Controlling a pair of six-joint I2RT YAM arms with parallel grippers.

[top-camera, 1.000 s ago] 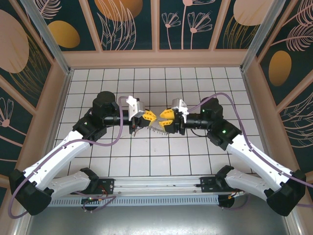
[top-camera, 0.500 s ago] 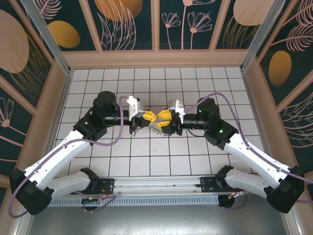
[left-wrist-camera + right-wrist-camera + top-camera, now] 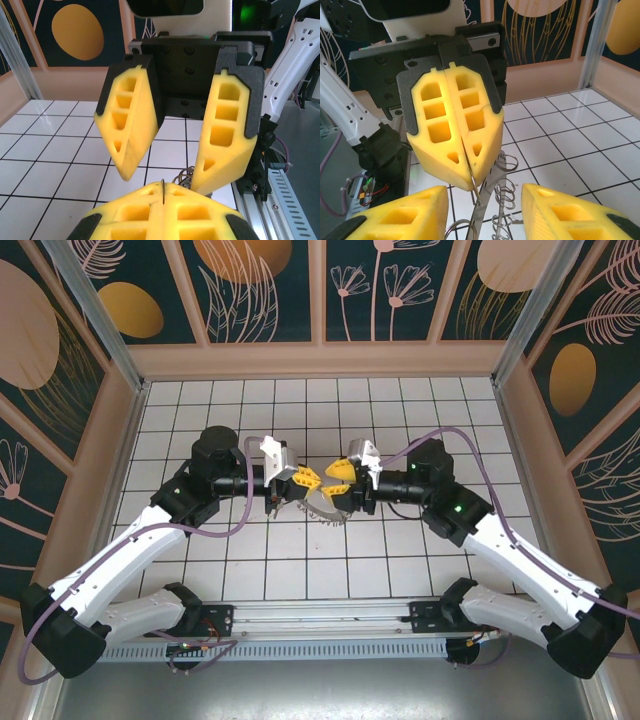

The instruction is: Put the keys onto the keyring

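We see the left gripper (image 3: 312,478) clenched, its yellow pads pinching the flat edge of the keyring (image 3: 482,200) above the tiled floor (image 3: 300,560). The right gripper (image 3: 332,486) stands half spread, a finger on either side of the ring's wire loops; we cannot tell if they touch.

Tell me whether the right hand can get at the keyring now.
Probably yes. The left hand is shut on the keyring and holds it before the right hand, whose open fingers flank its wire loops; nothing stands between.
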